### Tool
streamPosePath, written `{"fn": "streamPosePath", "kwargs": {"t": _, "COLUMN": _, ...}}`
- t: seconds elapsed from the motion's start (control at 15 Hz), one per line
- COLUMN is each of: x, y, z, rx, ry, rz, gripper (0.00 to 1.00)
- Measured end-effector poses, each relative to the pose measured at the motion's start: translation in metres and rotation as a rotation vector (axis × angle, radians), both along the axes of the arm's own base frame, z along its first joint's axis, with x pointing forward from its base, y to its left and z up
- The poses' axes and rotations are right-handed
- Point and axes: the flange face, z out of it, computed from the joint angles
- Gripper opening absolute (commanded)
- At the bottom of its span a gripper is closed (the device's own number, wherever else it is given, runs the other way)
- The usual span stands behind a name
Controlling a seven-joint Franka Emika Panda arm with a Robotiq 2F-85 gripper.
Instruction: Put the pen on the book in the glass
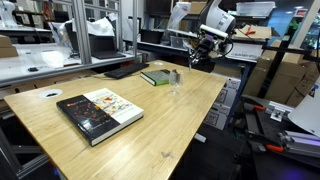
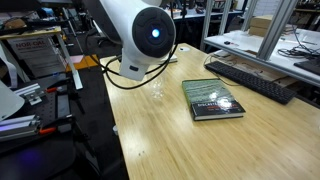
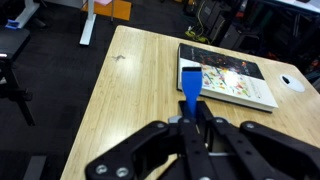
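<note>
Blue and thin, the pen (image 3: 190,85) is sticking out past the end effector (image 3: 196,122), which is pinching it well above the table (image 3: 130,70). In an exterior view the glass (image 1: 176,82) is standing just beside the green book (image 1: 154,77). Judging from this, the step is calling for carrying the pen over the glass, centring it on the rim and lowering its tip inside before letting go, since the glass tips easily.
</note>
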Motion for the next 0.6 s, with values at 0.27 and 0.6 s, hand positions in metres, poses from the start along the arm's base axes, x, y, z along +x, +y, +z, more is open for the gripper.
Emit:
{"fn": "streamPosePath", "kwargs": {"t": 0.27, "x": -0.003, "y": 0.003, "z": 0.001, "rx": 0.022, "ry": -0.071, "rz": 0.02, "gripper": 0.03}}
{"fn": "streamPosePath", "kwargs": {"t": 0.6, "x": 0.012, "y": 0.005, "z": 0.024, "rx": 0.025, "ry": -0.136, "rz": 0.02, "gripper": 0.03}}
